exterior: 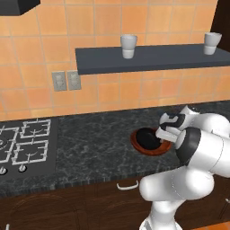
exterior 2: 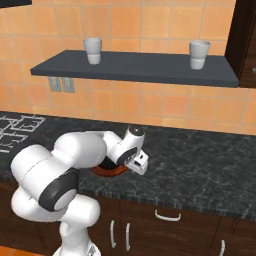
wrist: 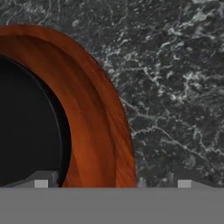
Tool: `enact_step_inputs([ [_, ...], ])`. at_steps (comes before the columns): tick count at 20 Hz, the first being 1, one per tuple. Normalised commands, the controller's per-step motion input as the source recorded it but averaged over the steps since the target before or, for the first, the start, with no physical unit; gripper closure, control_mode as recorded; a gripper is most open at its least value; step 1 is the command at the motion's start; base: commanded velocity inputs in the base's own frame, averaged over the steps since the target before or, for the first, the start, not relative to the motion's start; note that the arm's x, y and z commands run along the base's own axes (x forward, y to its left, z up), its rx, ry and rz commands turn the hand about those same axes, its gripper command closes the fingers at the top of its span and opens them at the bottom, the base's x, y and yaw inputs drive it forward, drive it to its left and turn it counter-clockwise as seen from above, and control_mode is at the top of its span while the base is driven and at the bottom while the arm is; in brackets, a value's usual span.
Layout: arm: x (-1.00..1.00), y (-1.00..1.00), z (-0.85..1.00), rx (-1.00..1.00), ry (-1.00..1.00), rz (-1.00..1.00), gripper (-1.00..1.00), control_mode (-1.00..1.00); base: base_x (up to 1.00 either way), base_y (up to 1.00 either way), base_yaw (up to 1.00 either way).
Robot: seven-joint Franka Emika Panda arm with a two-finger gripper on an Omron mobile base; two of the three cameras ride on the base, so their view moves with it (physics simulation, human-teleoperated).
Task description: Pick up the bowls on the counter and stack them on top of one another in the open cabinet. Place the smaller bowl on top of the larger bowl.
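Observation:
The reddish-brown bowl [exterior: 136, 144] [exterior 2: 107, 171] [wrist: 96, 113] sits on the speckled counter [exterior: 94, 143] [wrist: 175, 87]. The small black bowl [exterior: 146, 136] [wrist: 26, 127] rests inside it. My gripper [exterior: 163, 135] [exterior 2: 138, 165] [wrist: 112, 183] hangs low over the brown bowl's right rim and is open. In the hand view one fingertip [wrist: 41, 183] is over the black bowl and the other fingertip [wrist: 184, 183] is over bare counter, so the jaws straddle the brown rim. The grey shelf [exterior: 157, 58] [exterior 2: 135, 67] runs along the wall above.
Two white cups stand on the shelf, one [exterior: 128, 46] [exterior 2: 93, 50] toward its left and one [exterior: 212, 43] [exterior 2: 199, 54] toward its right, with bare shelf between them. A gas hob [exterior: 22, 143] lies at the counter's left. Wall sockets [exterior: 66, 81] sit under the shelf.

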Motion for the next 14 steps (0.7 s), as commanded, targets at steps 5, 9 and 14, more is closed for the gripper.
enact_step_inputs([
  [5, 0.04, 0.01, -0.31, 0.0, 0.0, 0.0, 1.0, -1.0, 0.0, 0.0, 0.0],
  [9, 0.0, 0.0, 0.0, 0.0, 0.0, 0.0, 1.0, -1.0, 0.0, 0.0, 0.0],
  [14, -0.08, 0.0, 0.06, 0.0, -0.04, 0.0, 1.0, -1.0, 0.0, 0.0, 0.0],
])
